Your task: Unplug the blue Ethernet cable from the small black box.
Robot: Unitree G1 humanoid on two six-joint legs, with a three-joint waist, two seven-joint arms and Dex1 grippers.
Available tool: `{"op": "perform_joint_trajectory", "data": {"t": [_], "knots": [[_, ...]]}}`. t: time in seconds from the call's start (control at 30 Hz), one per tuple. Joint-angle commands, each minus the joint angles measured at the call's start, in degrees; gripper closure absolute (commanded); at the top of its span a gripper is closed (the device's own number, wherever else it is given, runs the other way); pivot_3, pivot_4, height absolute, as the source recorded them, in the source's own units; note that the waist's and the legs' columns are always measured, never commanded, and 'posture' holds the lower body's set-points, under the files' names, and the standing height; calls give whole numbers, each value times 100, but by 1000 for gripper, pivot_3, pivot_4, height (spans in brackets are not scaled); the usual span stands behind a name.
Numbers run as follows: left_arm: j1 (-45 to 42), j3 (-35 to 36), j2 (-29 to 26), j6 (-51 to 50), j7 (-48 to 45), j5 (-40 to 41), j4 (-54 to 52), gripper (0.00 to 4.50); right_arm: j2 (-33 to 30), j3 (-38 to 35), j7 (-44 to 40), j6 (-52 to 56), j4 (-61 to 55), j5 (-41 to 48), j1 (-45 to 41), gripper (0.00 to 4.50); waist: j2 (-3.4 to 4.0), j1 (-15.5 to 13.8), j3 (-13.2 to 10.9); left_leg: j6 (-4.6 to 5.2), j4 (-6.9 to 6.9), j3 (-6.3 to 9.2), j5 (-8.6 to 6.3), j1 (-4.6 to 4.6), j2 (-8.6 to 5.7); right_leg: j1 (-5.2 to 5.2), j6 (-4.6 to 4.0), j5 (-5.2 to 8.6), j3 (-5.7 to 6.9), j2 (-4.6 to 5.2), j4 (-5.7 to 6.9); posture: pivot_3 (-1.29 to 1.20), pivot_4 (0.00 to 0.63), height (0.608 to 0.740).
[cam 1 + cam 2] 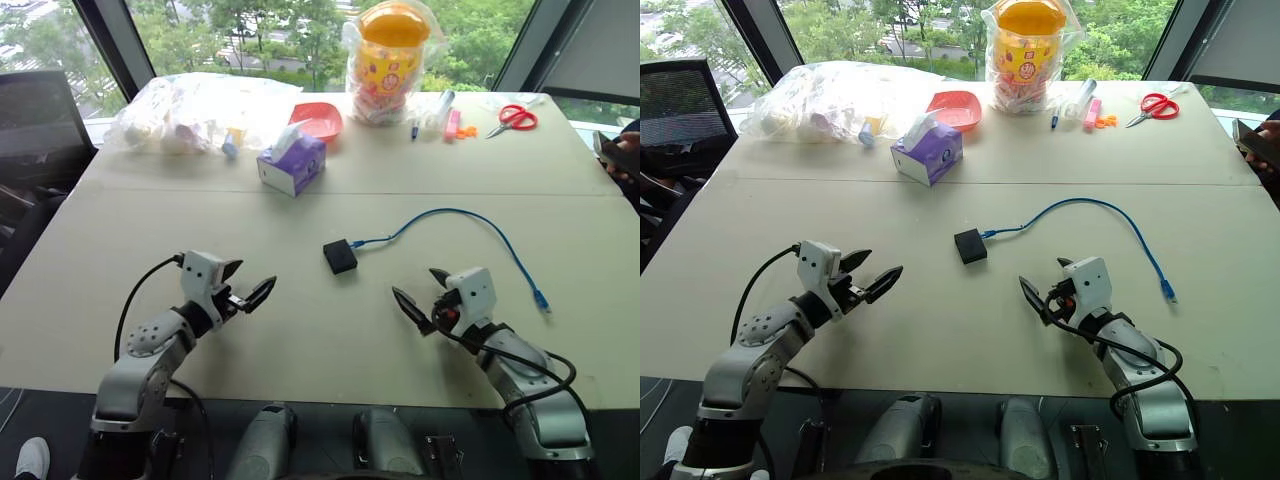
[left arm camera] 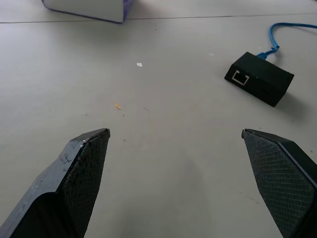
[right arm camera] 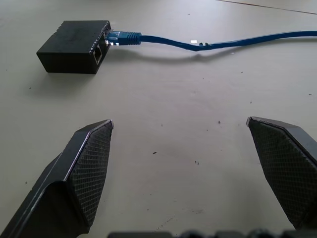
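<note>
The small black box (image 1: 339, 256) lies flat near the middle of the table. The blue Ethernet cable (image 1: 455, 213) is plugged into the box's right side, arcs away to the right and ends in a loose plug near the table's right part. In the right wrist view the plug sits in the box (image 3: 74, 45) and the cable (image 3: 218, 43) trails off. My left gripper (image 1: 246, 282) hovers open to the box's near left. On the box's near right, my right gripper (image 1: 424, 295) stands open too. Both hold nothing.
A purple tissue box (image 1: 292, 163) stands behind the black box. At the far edge are a clear bag of items (image 1: 190, 112), a red bowl (image 1: 317, 120), a bagged yellow jar (image 1: 390, 60), pens (image 1: 440, 115) and red scissors (image 1: 514, 118). A person's hand (image 1: 625, 160) is at the right edge.
</note>
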State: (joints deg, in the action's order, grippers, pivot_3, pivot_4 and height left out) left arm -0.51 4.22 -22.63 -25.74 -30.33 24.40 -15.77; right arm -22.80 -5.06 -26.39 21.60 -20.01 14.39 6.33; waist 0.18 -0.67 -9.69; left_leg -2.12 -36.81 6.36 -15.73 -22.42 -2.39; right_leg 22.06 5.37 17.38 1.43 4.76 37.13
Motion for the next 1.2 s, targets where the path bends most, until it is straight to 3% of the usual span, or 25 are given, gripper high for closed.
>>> {"op": "perform_joint_trajectory", "data": {"t": [0.03, 0.47, 0.63, 0.73, 0.83, 1.0, 1.2], "knots": [[-27, 87, -141, 22, -199, 83, -92, 49, -134, -143, -131, 136, -281, 224, -120, 0, 0, 1, 0, 0, 0, 0, 0, 0, 0, 0, 0, 0, 0, 0, 0, 0, 150, 740], [-420, 196, -319, -75, -552, 195, 343, 49, -637, -188, -432, 588, -56, 371, -846, 0, 0, 5, 0, 0, -4, -3, 1, 0, 0, 2, 0, -2, 0, -6, 7, 0, 150, 740], [-582, 185, -602, -397, -977, 425, 459, 49, -1234, 38, -926, 1121, 362, 379, -1901, 0, 5, 25, -3, -4, -6, -4, 4, 0, 0, 4, -5, -5, 0, -7, 11, 0, 150, 740], [-884, 102, -800, -398, -1314, 385, 746, 49, -1871, 919, -2052, 998, 1497, -95, -3351, 0, 10, 67, -8, -5, -8, -8, 5, 0, 0, 6, -9, -8, 0, -8, 12, 0, 150, 740], [-1135, 120, -788, -303, -1342, 323, 996, 49, -2091, 1745, -2935, 822, 2699, -568, -4491, 0, 14, 144, -21, -8, -16, -12, 11, -3, 1, 12, -14, -17, 6, -11, 17, 0, 150, 740], [-1171, 159, -679, -247, -1251, 290, 995, 49, -1596, 2806, -4157, 251, 5129, -1358, -6191, 0, 7, 184, -25, -12, -12, -19, 13, -5, 2, 18, 0, -24, 3, -9, 17, 0, 150, 740], [-887, 301, -674, -242, -1158, 279, 747, 49, -767, 3147, -4561, -539, 7222, -1954, -7216, 0, 5, 177, -28, -58, 0, -21, 37, -23, 2, 44, 1, -25, 0, -4, 14, 0, 150, 740]]}}
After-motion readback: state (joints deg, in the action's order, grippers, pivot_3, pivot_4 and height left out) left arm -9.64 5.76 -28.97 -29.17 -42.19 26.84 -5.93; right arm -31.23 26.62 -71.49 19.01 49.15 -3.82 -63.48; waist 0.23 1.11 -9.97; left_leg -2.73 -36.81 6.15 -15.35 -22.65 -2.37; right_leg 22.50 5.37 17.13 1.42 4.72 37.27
